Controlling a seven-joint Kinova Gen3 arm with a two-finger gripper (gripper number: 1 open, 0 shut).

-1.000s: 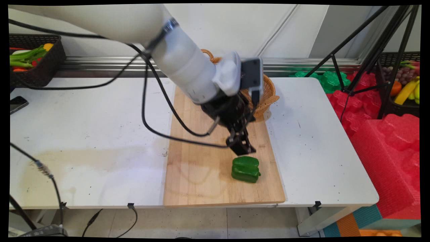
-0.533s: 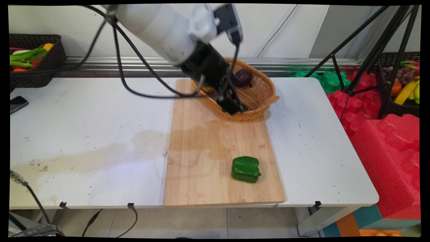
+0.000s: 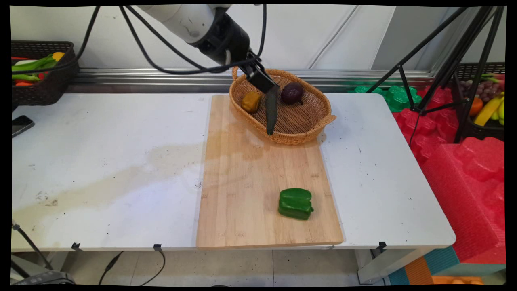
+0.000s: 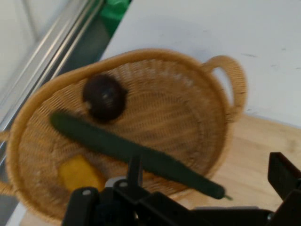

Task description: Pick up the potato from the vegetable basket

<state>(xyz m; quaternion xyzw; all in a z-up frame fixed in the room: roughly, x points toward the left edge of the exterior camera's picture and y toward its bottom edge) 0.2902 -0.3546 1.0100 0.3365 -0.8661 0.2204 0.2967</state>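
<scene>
Over the wicker basket the end effector hovers, spread wide, gripping nothing; dropping blind could knock the cucumber onto the surface.

We recorded bright, even, diffuse light across the main view; the white desk showed no hard glare. Shadows were soft: a faint one lay on the desk just right of the wicker basket, and a thin one hugged the green pepper. Straight lines bowed slightly toward the frame edges. The hand view was soft throughout, with the hand linkage at the bottom edge blurred least.
</scene>
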